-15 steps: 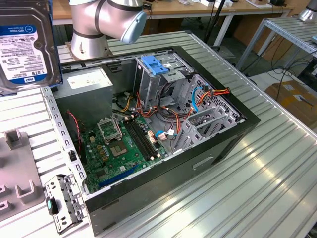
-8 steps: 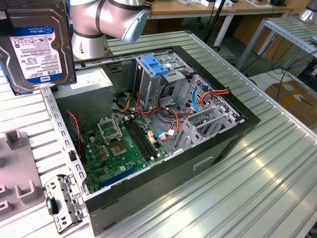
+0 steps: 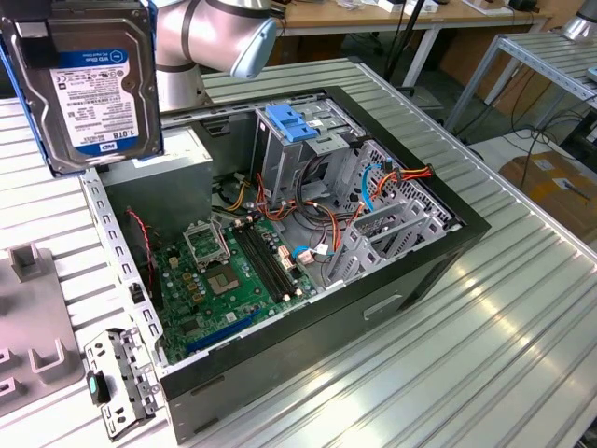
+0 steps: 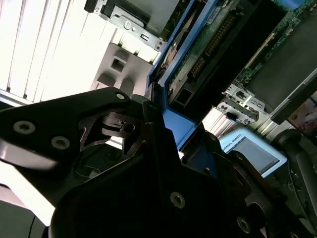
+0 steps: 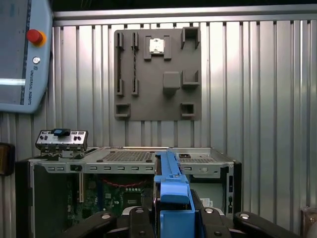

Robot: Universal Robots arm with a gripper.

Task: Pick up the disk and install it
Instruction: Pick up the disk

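the black gripper (image 5: 173,218) has its fingers (image 5: 141,223) clamped on the flat silver-grey metal disk (image 3: 93,89) with a white-and-blue label, held on edge between them in a blue plastic frame (image 5: 171,183), reaching past the fingertips, over the open black computer case (image 3: 410,280).

A ribbed aluminium worktable (image 3: 522,308) is spread across the near scene, and bright light is reflected along its slats. At the far side a wooden-topped bench (image 3: 373,17) on metal legs is seen. At the exterior view's right a second slatted table (image 3: 550,56) is placed. Pale floor (image 3: 485,149) and a sheet of brown cardboard (image 3: 550,182) are seen below it.
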